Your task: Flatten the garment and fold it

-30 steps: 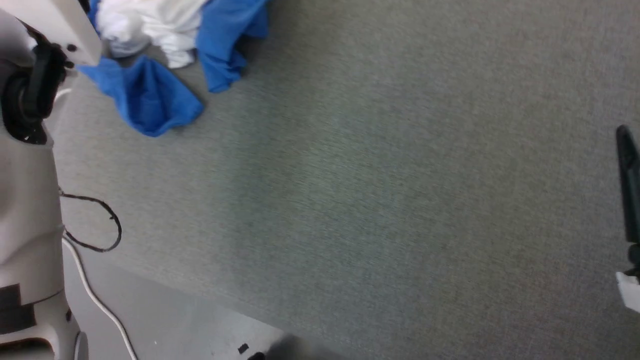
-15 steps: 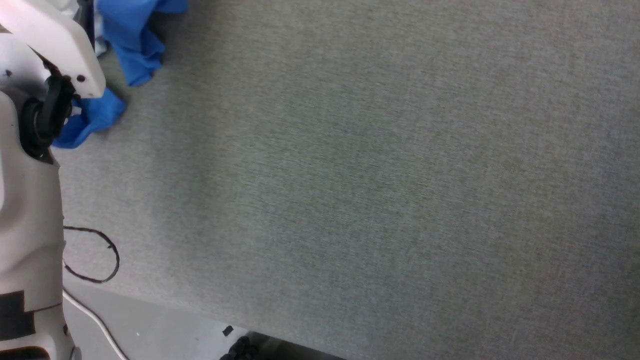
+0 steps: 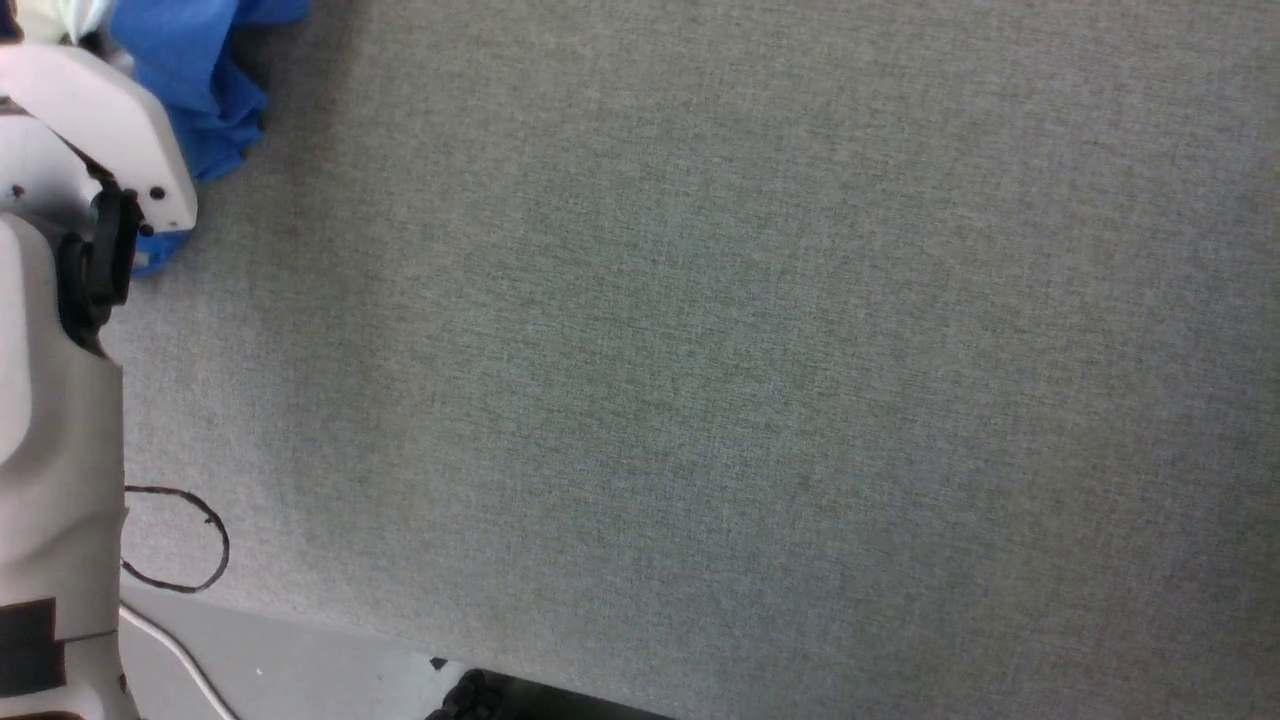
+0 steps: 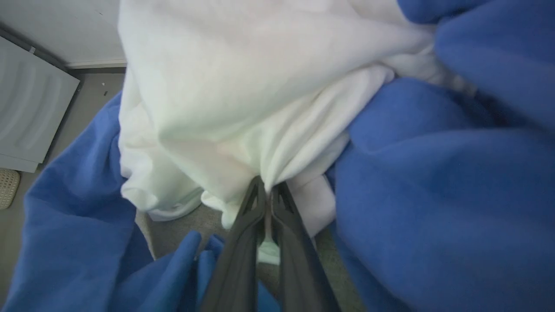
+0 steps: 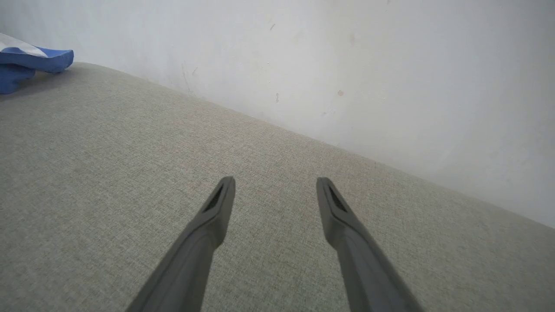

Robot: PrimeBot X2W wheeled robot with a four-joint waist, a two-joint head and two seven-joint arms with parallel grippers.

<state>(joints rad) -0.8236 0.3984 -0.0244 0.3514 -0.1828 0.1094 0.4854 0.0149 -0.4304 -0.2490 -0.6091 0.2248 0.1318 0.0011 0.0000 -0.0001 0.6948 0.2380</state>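
The garment [image 4: 243, 86], white with royal-blue parts, lies bunched up close in the left wrist view. My left gripper [image 4: 268, 190] is shut on a fold of its white cloth, which is drawn tight towards the fingertips. In the head view a blue piece of the garment [image 3: 190, 70] shows at the top left corner, behind my pale left arm [image 3: 60, 330]. My right gripper [image 5: 275, 184] hangs open over bare grey fabric with nothing between its fingers. A blue edge of the garment [image 5: 30, 60] lies far off at that view's upper left.
A grey woven surface [image 3: 700, 350] spreads across the head view. Its front edge [image 3: 330, 625] runs along the lower left, with pale floor beyond and a looped black cable [image 3: 190, 540] and a white cable [image 3: 180, 660]. A white wall [image 5: 347, 65] borders the surface's far side.
The head camera has swung, so the garment has slid towards the top left corner and the right finger left the picture. My left gripper has shut on the white cloth.
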